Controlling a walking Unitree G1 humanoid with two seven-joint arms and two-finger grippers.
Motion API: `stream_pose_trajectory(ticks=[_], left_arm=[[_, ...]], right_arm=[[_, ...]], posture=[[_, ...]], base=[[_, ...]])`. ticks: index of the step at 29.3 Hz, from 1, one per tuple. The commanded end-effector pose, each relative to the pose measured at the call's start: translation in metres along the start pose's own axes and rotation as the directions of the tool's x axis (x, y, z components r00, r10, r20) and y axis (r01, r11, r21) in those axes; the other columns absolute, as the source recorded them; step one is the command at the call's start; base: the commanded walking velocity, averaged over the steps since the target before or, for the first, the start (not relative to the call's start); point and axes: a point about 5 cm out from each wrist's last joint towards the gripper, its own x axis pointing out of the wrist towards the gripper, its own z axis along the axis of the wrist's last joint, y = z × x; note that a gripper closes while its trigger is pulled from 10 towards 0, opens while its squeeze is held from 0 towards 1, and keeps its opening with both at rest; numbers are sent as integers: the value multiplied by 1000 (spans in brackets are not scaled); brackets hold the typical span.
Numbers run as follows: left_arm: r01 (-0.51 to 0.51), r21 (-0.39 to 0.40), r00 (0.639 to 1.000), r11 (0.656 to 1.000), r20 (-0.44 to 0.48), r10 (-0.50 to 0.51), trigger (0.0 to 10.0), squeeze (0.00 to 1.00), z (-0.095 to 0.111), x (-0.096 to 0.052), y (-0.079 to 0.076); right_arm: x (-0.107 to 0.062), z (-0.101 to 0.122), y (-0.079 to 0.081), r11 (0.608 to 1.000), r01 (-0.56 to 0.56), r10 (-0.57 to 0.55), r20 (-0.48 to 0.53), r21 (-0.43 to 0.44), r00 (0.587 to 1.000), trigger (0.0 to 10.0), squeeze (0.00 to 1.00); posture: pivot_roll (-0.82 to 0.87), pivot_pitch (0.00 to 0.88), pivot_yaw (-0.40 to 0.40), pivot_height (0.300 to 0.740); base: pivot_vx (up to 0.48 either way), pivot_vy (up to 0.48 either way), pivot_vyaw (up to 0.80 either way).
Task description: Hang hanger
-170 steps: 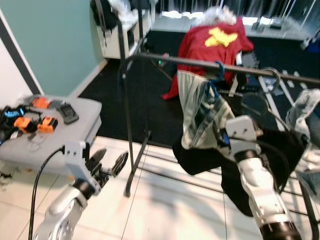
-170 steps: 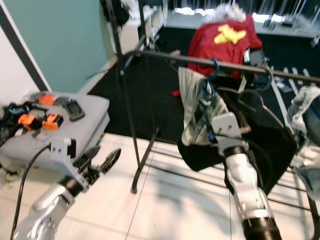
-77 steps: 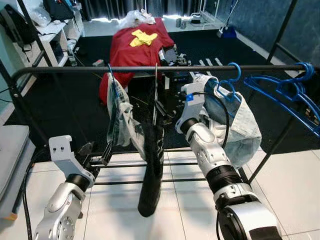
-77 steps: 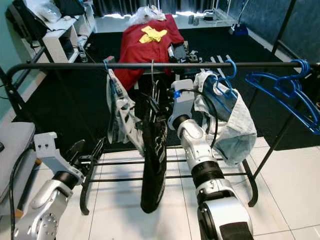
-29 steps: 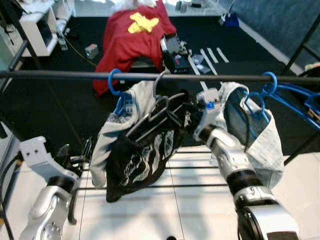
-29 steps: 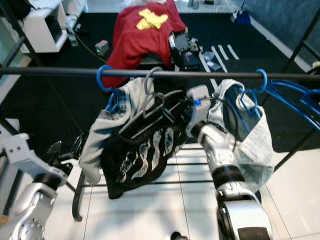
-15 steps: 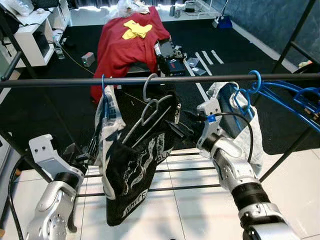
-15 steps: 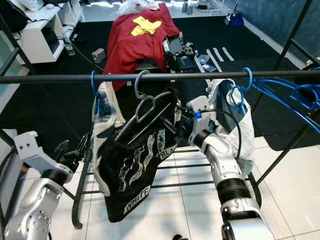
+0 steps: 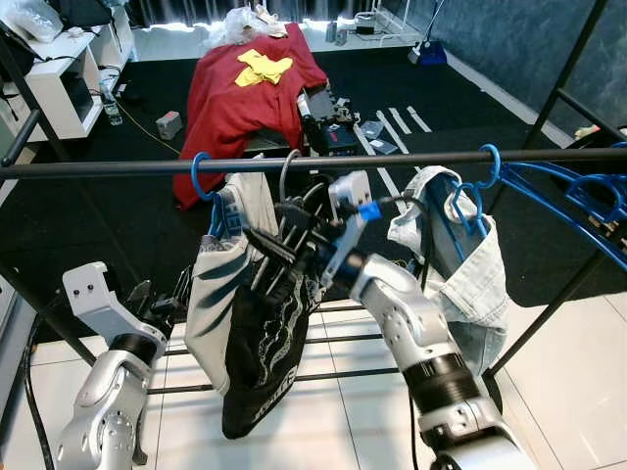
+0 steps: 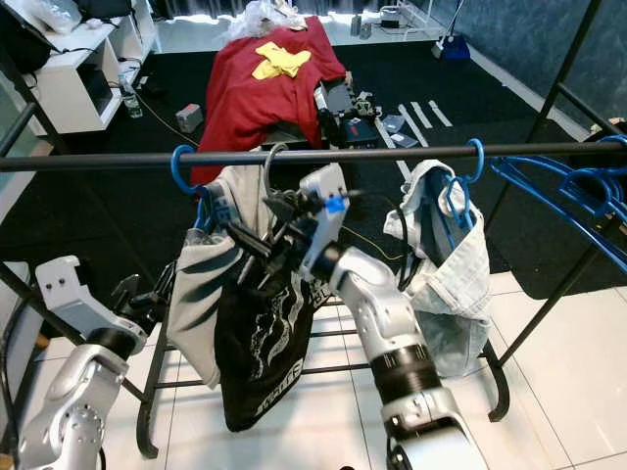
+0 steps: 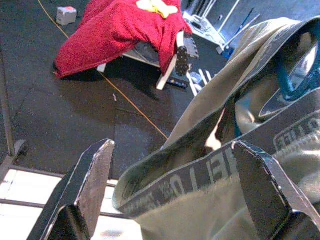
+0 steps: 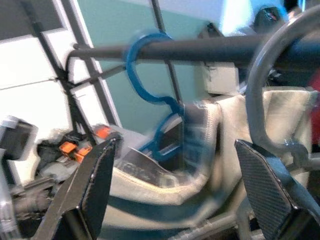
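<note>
- Your right gripper (image 9: 277, 247) is up just below the rail (image 9: 118, 167); its fingers (image 12: 92, 185) stand spread wide in the right wrist view, and you cannot tell for sure that they grip anything.
- The grey hanger (image 9: 287, 174) has its hook over the rail, and the black printed garment (image 9: 263, 345) hangs from it, right against your right gripper.
- Just to the left of it, a blue hanger (image 9: 201, 174) carries a pale grey garment (image 9: 217, 299), touching the black one.
- Your left gripper (image 9: 165, 302) is low, beside the pale garment's edge; its fingers (image 11: 95, 180) are apart, with that garment's banded hem between them but not pinched.
- To the right of your right arm, a light denim piece (image 9: 472, 284) hangs from another blue hanger (image 9: 487, 166); more blue hangers (image 9: 578, 191) sit farther along the rail.
- Behind the rack, a red cloth (image 9: 240, 93) with a yellow patch lies over something on the dark carpet (image 9: 98, 206).
- White tile floor (image 9: 549, 392) lies under the rack; a white shelf unit (image 9: 59, 83) stands far left.
</note>
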Motion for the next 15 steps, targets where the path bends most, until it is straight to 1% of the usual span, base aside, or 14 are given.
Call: stream_pose_trajectory(ticks=[1, 4, 6, 7, 8, 11, 12, 13, 14, 15], left_arm=[[-3, 5, 1000, 1000, -12, 3, 10000, 0, -3, -1, 3], [-3, 5, 1000, 1000, -12, 3, 10000, 0, -3, -1, 3], [1, 8, 1000, 1000, -12, -1, 10000, 0, -5, 0, 1], [1, 8, 1000, 1000, -12, -1, 10000, 0, -5, 0, 1], [3, 9, 1000, 1000, -11, -3, 10000, 0, -5, 0, 0], [3, 10, 1000, 1000, -9, -3, 10000, 0, -5, 0, -1], [2, 8, 1000, 1000, -6, -2, 10000, 0, -6, 0, -1], [2, 8, 1000, 1000, -6, -2, 10000, 0, -6, 0, -1], [1, 6, 1000, 1000, -4, -1, 10000, 0, -6, 0, -1], [1, 6, 1000, 1000, -4, -1, 10000, 0, -6, 0, -1]], right_arm=[[6, -9, -4, 997, 78, -78, -59, 3, 995, 10000, 0], [6, -9, -4, 997, 78, -78, -59, 3, 995, 10000, 0], [19, -17, -10, 981, 193, -191, -110, 4, 975, 10000, 0], [19, -17, -10, 981, 193, -191, -110, 4, 975, 10000, 0], [23, -18, -12, 974, 226, -225, -128, -4, 966, 10000, 0], [26, -20, -13, 969, 248, -246, -145, -3, 958, 10000, 0], [28, -23, -14, 961, 277, -275, -171, -11, 946, 10000, 0], [28, -23, -14, 961, 277, -275, -171, -11, 946, 10000, 0], [30, -25, -16, 951, 309, -306, -190, -18, 933, 10000, 0], [30, -25, -16, 951, 309, -306, -190, -18, 933, 10000, 0]], posture=[[-33, 96, -1, 740], [-33, 96, -1, 740], [-2, 98, -19, 740], [-2, 98, -19, 740], [-1, 98, -21, 740], [2, 99, -24, 740], [8, 101, -30, 740], [8, 101, -30, 740], [9, 100, -31, 740], [9, 100, -31, 740]], base=[[0, 0, 0], [0, 0, 0], [0, 0, 0], [0, 0, 0], [0, 0, 0], [0, 0, 0], [0, 0, 0], [0, 0, 0], [0, 0, 0], [0, 0, 0]])
